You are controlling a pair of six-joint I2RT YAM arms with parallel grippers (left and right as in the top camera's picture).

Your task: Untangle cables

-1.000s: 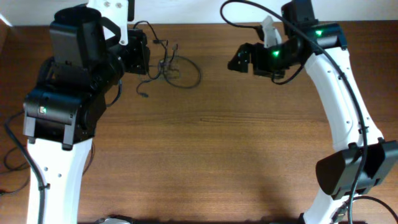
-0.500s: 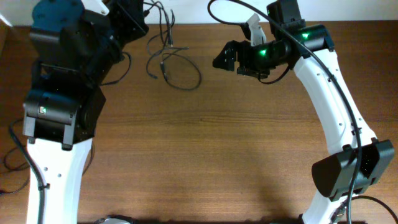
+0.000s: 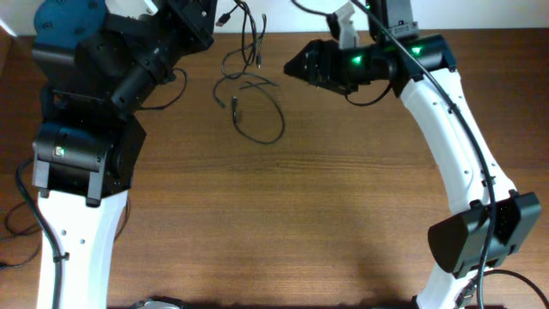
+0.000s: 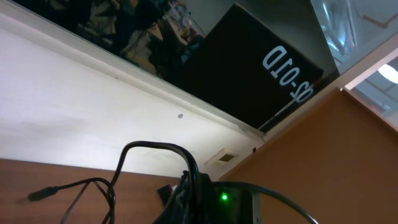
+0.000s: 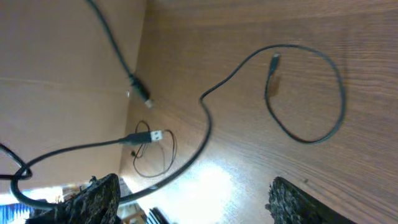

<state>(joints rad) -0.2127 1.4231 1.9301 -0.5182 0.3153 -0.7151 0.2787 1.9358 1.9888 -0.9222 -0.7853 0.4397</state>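
The cables [image 3: 249, 83] are thin black wires with small plug ends. Some strands hang from my left gripper [image 3: 206, 15], which is raised at the table's far edge and shut on them. A loose loop [image 3: 280, 124] and a plug [image 3: 235, 105] lie on the wood below. In the left wrist view a cable [image 4: 155, 146] arches over the dark gripper [image 4: 193, 202]. My right gripper [image 3: 290, 64] is open just right of the hanging strands. In the right wrist view its fingers [image 5: 93, 199] stand wide apart, one wire [image 5: 205, 124] runs between them, and the loop [image 5: 339, 93] lies beyond.
The brown wooden table [image 3: 300, 215] also carries more coiled thin cable at the left. A white wall strip [image 4: 74, 112] runs behind the far edge. Thicker black arm cables hang by the left base [image 3: 17, 215] and along the right arm [image 3: 463, 112].
My left gripper has risen and moved right along the far edge, pulling the knot up into loose strands and a loop. My right gripper has moved left, close to them.
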